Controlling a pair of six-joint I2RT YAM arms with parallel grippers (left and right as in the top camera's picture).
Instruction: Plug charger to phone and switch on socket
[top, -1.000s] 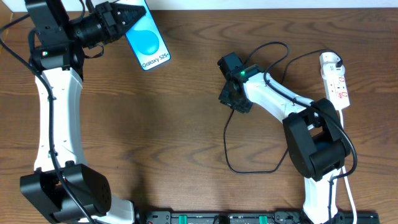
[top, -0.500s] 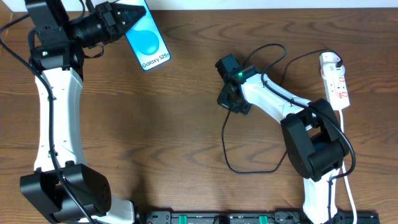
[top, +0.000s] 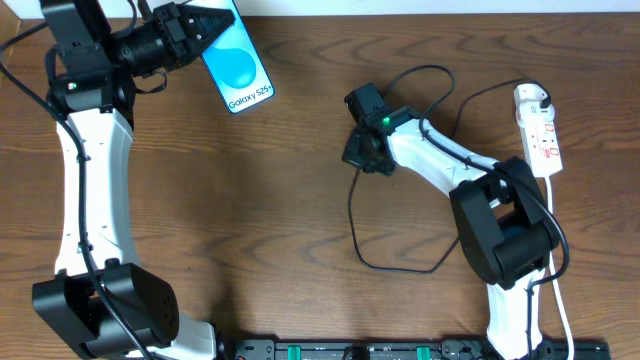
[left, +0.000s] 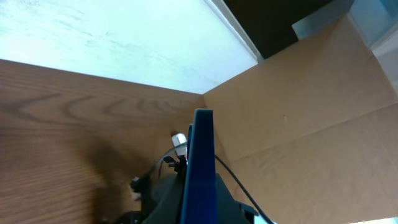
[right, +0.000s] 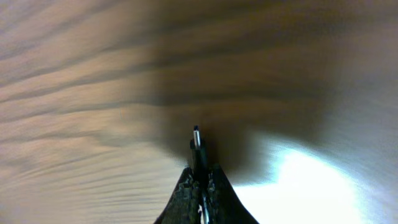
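My left gripper (top: 215, 28) is shut on the phone (top: 238, 62) at the back left; its blue screen with "Galaxy S25+" faces up. In the left wrist view the phone (left: 200, 168) stands edge-on between the jaws (left: 200, 202). My right gripper (top: 358, 152) is shut on the charger plug at the table's middle. In the right wrist view the small black plug tip (right: 196, 143) sticks out between the shut fingers (right: 200, 180), above the wood. The charger's thin black cable (top: 352, 225) loops over the table. The white socket (top: 541, 135) lies at the far right.
The socket's white cord (top: 558, 300) runs down the right edge. The cable loop lies between the right arm's base (top: 505, 240) and the table's middle. A cardboard wall (left: 311, 112) stands behind the table in the left wrist view.
My right gripper has moved a little left and back with the charger plug, dragging the cable loop left. The left arm and phone have not moved.
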